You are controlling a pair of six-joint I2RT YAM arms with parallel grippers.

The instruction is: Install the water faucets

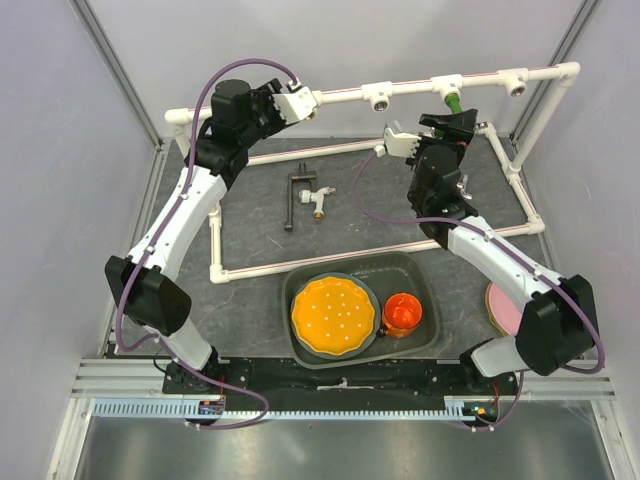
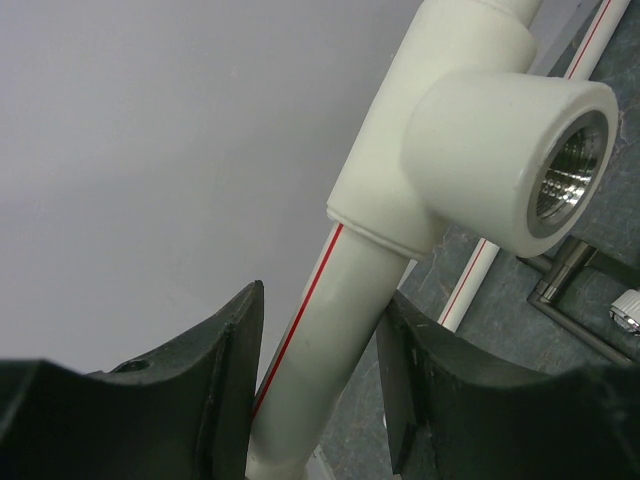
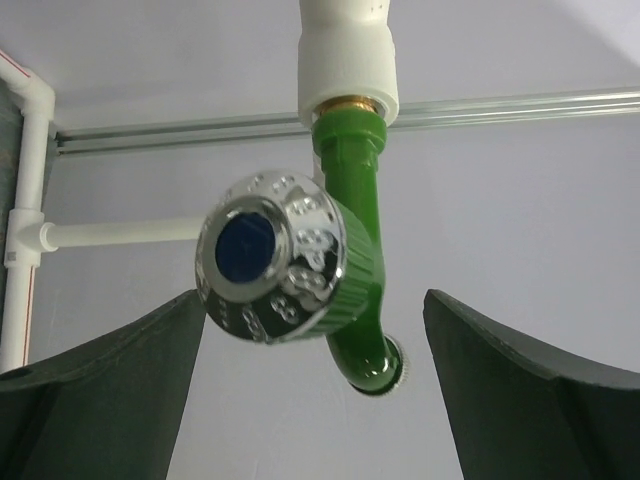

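Gripped white pipe [image 2: 320,340] with left fingers [image 2: 225,370]; right fingers [image 3: 110,370] wide beside screwed-in green faucet [image 3: 355,200]. Next needed: black-handled faucet [image 1: 312,195] below pipe.

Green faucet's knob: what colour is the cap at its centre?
Dark blue cap, ringed by the chrome knob of the green faucet; best in the right wrist view.

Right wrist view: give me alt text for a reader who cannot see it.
A green faucet hangs from a white socket, its chrome knob with a blue centre facing the camera. The right gripper is open, one dark finger at each side.
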